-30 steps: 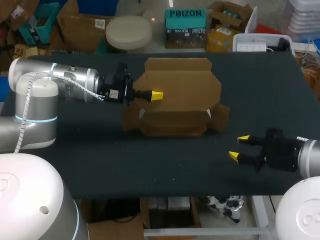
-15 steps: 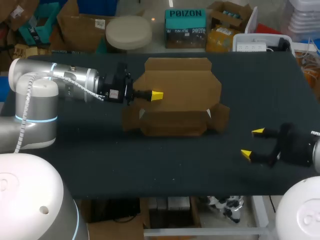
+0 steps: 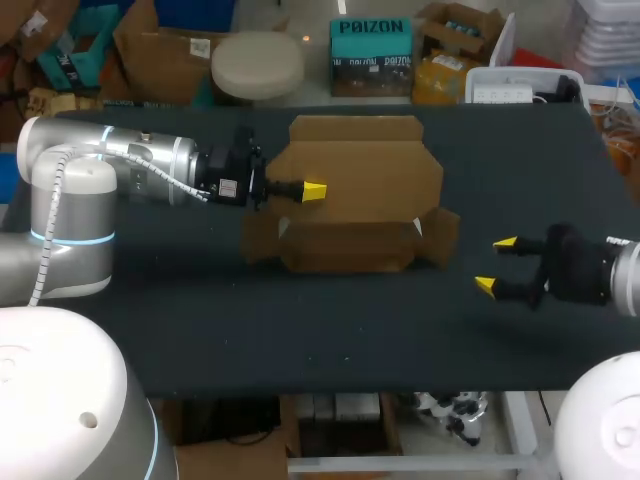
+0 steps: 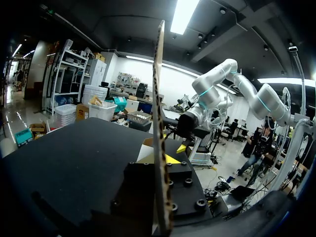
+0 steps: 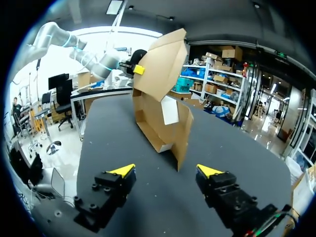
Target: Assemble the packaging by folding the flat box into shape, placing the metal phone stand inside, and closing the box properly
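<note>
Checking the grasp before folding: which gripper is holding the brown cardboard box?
The left gripper: its fingers pinch a panel of the brown cardboard box; the right gripper hangs open, apart from it.

Bench (image 3: pixel 300 330): uniform matte black.
Box (image 3: pixel 360 195): plain brown cardboard all over; right wrist view shows one pale whitish patch on inner flap.
Left tool (image 3: pixel 312 191): bright yellow tip, black body, small white-and-red label behind it.
Left arm (image 3: pixel 140 160): silver and white, cyan ring at joint, white coiled cable.
Right tool (image 3: pixel 497 265): two yellow tips on black fingers.
Right arm (image 3: pixel 625 280): black wrist, silver-grey shell.
</note>
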Motion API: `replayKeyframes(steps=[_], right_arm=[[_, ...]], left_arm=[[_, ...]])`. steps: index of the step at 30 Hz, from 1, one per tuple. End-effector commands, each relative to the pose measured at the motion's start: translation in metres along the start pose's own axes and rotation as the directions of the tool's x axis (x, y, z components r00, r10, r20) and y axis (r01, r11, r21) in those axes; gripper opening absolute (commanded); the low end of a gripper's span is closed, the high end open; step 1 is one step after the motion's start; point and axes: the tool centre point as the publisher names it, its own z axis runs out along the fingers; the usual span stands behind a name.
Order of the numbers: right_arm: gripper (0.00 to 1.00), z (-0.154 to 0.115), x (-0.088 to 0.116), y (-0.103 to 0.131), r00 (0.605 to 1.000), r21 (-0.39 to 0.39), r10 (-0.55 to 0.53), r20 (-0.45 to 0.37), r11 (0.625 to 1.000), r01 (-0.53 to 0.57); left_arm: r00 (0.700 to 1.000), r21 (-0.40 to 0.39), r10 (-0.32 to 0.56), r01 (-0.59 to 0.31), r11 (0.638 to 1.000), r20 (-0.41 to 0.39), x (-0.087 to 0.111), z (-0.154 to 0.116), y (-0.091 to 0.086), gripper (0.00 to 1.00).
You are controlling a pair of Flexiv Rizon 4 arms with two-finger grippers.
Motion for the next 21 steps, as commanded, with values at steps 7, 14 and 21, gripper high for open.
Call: replayKeyframes(steps=[7, 14, 21], right_arm=[[0.76, 0.051, -0.018, 0.002, 0.999, 0.011, -0.007, -0.041, 1.0, 0.008], [0.63, 0.064, -0.023, 0.003, 0.999, -0.001, 0.009, -0.047, 1.0, -0.009], [0.47, 0.077, -0.027, 0.0, 0.999, -0.012, 0.033, -0.042, 0.999, -0.033]], left_arm=[[1.0, -0.003, -0.001, 0.001, 1.0, -0.003, -0.002, 0.001, 0.004, 0.0], [1.0, -0.003, -0.001, 0.001, 1.0, -0.003, -0.002, 0.001, 0.004, 0.0], [1.0, -0.003, -0.001, 0.001, 1.0, -0.003, -0.002, 0.001, 0.004, 0.0]])
